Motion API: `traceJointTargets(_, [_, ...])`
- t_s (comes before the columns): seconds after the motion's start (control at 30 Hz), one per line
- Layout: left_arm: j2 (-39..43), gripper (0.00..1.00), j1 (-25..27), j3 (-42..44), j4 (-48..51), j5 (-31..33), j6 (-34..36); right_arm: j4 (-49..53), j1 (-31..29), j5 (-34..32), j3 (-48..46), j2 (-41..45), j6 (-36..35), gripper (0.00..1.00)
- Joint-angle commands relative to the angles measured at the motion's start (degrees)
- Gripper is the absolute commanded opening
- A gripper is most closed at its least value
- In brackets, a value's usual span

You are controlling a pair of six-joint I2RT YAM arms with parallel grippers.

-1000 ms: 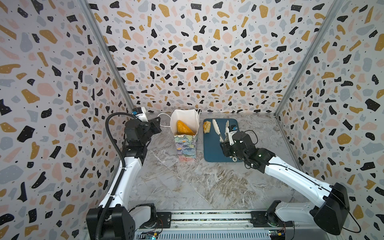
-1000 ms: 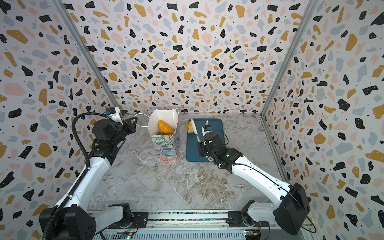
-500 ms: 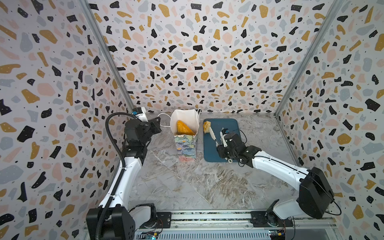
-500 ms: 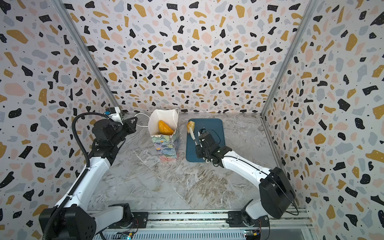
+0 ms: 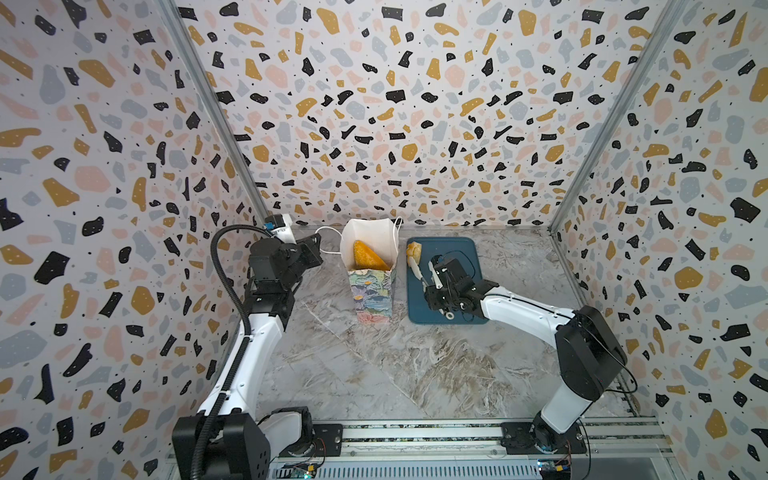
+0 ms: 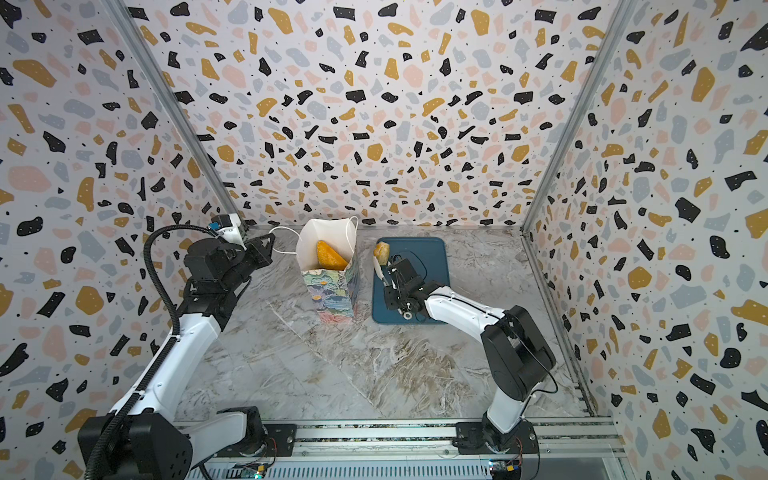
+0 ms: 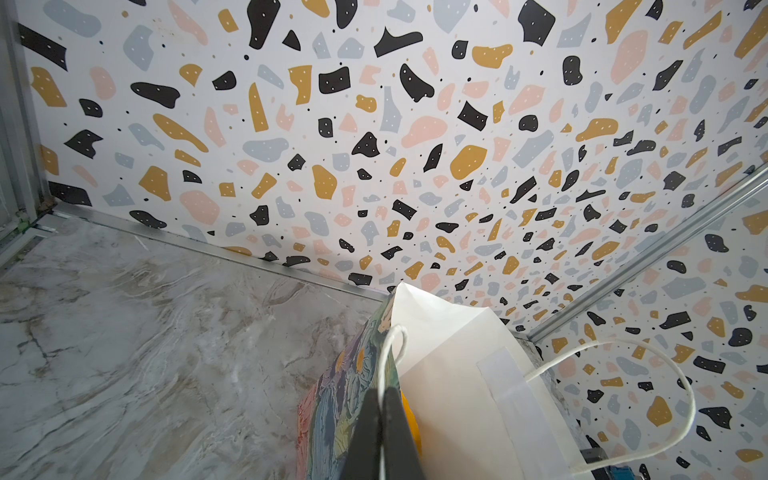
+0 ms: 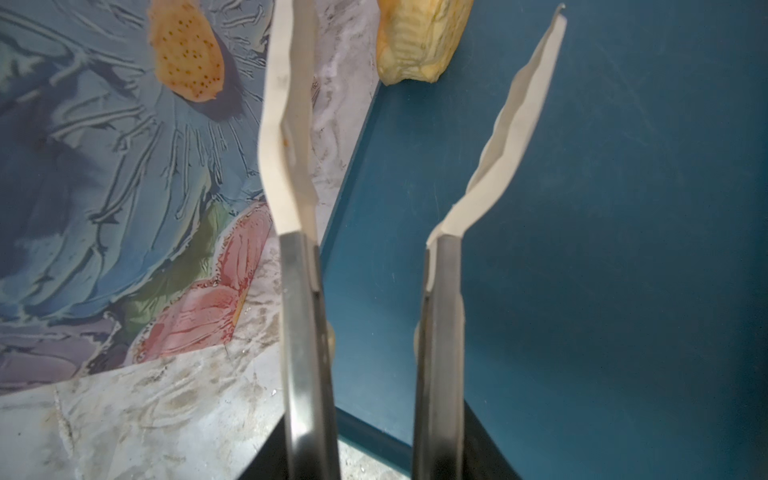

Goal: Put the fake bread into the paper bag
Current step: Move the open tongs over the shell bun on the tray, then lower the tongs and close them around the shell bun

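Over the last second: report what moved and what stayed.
The right gripper, shut on the tongs, moved left across the blue tray toward the paper bag; the open tong tips are now beside the ridged roll, gripping nothing. Nothing was taken or released. Unchanged: the left gripper shut on the bag's cord handle, the bag upright with the orange loaf inside, the roll in the tray's far corner.

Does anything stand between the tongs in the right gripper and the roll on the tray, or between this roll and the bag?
Nothing visible. The open tongs in the right gripper point at the ridged roll over bare blue tray. Between roll and paper bag lies only bare table; the roll must clear the bag's wall.
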State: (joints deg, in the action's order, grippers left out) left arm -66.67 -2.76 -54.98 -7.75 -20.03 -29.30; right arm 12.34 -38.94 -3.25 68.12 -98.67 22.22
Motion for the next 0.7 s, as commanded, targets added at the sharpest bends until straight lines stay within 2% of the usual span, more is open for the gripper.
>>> traceJointTargets(0.0, [0.2,0.0,0.3,0.2,-1.8,0.1,0.9,-0.7,0.6,1.2,4.7,-1.8,-1.3,0.45])
traceJointTargets(0.67, [0.1,0.0,0.3,0.1,-1.7,0.1,1.1,2.9,4.0,5.5,19.4,-16.9,-2.3,0.42])
